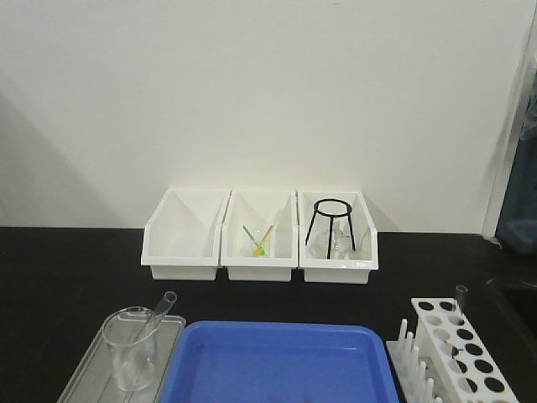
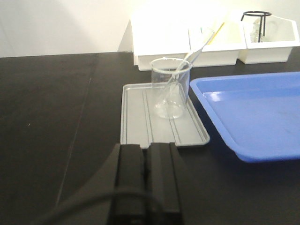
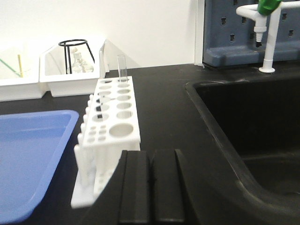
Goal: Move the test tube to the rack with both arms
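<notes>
My left hand (image 2: 146,150) is pressed together on nothing, low over the surface on the near side of the grey tray (image 2: 136,117). On that tray the tube (image 2: 187,58) leans in the beaker (image 2: 170,89), its rim pointing far and right. My right hand (image 3: 150,157) is likewise pressed together and empty, close to the near end of the rack (image 3: 117,124), whose far corner hole holds a second tube (image 3: 122,70). I judge the transfer not yet begun: my left hand should spread, reach forward, pinch the leaning tube above the beaker's lip, lift it clear without tipping the beaker, then pass it right.
</notes>
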You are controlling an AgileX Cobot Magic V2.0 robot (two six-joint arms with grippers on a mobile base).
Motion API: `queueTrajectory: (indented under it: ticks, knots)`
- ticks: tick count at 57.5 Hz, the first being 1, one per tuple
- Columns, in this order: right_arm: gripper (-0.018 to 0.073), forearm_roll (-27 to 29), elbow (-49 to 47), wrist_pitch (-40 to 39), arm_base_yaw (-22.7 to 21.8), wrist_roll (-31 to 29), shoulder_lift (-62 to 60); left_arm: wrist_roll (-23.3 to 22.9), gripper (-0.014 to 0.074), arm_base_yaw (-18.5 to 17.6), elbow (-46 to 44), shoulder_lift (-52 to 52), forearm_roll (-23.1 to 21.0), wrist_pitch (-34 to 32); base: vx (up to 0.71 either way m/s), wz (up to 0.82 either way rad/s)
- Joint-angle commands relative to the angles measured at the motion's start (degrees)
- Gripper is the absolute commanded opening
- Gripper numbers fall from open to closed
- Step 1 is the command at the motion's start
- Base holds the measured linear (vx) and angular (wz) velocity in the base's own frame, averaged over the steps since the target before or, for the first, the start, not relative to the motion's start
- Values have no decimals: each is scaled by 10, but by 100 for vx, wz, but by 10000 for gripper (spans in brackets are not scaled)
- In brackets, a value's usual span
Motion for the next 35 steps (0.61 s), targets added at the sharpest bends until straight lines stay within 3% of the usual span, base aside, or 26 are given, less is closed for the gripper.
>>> queueTrajectory:
  ticks: [1,35]
  knots:
    - [-8,-6,11,-46,-1,-2,-5,-3,-7,0,-17,-9,-3,-49,32,-3]
    - [-8,-6,11,-46,-1,-2,-5,-3,-7,0,-17,-9,-3,-49,16,-3]
